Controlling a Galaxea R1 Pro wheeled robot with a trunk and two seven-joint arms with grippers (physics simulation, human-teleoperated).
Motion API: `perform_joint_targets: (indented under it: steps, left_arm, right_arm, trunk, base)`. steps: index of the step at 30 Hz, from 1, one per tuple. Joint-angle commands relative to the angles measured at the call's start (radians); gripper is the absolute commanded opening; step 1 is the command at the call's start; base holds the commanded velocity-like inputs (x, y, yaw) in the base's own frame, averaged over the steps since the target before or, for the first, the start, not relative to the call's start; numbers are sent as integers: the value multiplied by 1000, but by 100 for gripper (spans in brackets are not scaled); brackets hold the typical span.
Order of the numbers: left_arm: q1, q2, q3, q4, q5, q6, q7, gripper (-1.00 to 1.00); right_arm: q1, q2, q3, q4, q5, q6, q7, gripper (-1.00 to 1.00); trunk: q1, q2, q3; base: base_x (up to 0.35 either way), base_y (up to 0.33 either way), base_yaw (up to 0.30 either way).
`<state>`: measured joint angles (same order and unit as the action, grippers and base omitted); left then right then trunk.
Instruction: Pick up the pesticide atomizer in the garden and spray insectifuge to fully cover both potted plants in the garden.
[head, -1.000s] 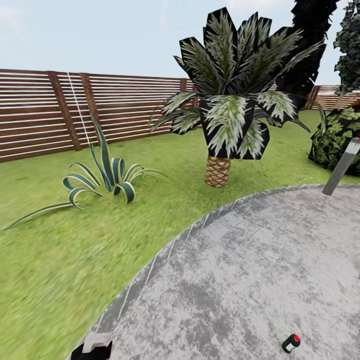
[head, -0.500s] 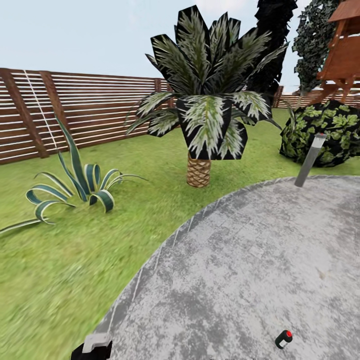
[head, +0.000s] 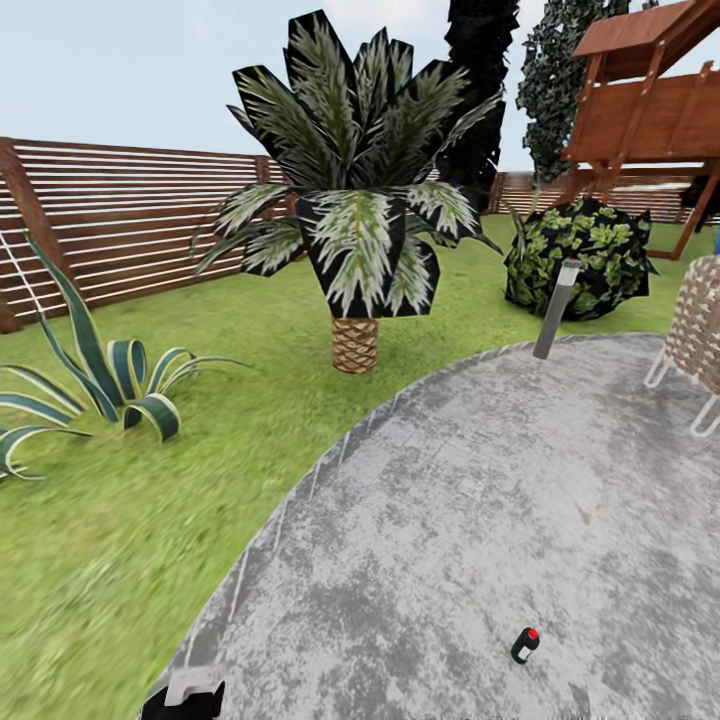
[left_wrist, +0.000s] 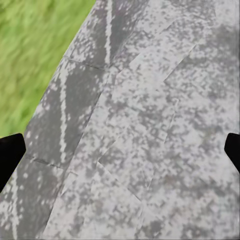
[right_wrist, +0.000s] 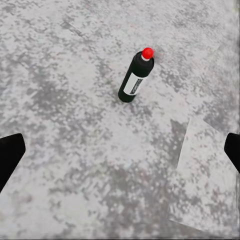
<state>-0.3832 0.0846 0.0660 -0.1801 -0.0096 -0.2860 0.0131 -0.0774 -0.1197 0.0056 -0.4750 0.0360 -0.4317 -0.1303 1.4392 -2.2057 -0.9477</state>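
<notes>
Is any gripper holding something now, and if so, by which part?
Nothing is held. Both grippers are open; the bottle stands alone on the patio, apart from the right gripper.

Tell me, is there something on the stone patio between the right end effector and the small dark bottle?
Nothing visible stands between them. In the right wrist view the bottle stands alone on the bare grey patio, ahead of the open right end effector. The palm, the post light and the wicker chair are far off.
</notes>
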Motion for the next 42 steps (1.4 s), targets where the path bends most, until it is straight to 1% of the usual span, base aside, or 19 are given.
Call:
perform_joint_targets:
  steps: [1,10,22,42]
  left_arm:
    - [0,0,5,1,-1,-3,-1,100]
    - [0,0,6,1,-1,-3,-1,100]
    - [0,-1,5,1,-1,-2,-1,100]
    - [0,-1,5,2,-1,-2,-2,100]
  right_arm:
    - [-1,0,1,1,4,-2,-4,100]
    - [-1,0,1,0,3,-2,-3,100]
    - [-1,2,1,-1,1,-2,-2,100]
    - [-1,2,1,1,1,-2,-2,100]
  trunk:
    - [0,0,-1]
    - [0,0,-1]
    - [0,0,0]
    - [0,0,3]
  base:
    - [0,0,-295]
    - [0,0,-268]
    - [0,0,-51]
    - [0,0,-283]
